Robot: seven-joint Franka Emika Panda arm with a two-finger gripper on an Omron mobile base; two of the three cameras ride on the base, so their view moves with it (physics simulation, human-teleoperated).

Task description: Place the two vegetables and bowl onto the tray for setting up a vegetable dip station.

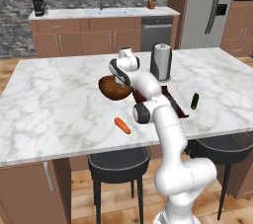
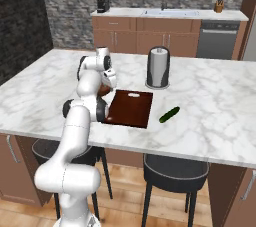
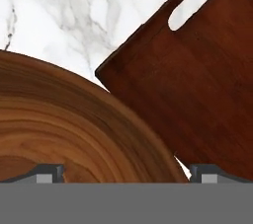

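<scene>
The arm is covering much of the tray at centre frame in the left base view, and part of the bowl beside it. In the hand view the gripper is showing two tips set wide, one over the smooth brown bowl; whether it is gripping the rim, I cannot tell. The carrot is lying lower centre on the bench, the cucumber to the right.

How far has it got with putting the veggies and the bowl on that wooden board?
Nothing is on the tray yet; its surface is bare. In hand: the bowl appears to be resting on the counter beside the tray, with the gripper straddling its rim. Whether the fingers are clamped on it, I cannot tell. Left: the carrot and the cucumber both lie on the counter.
</scene>
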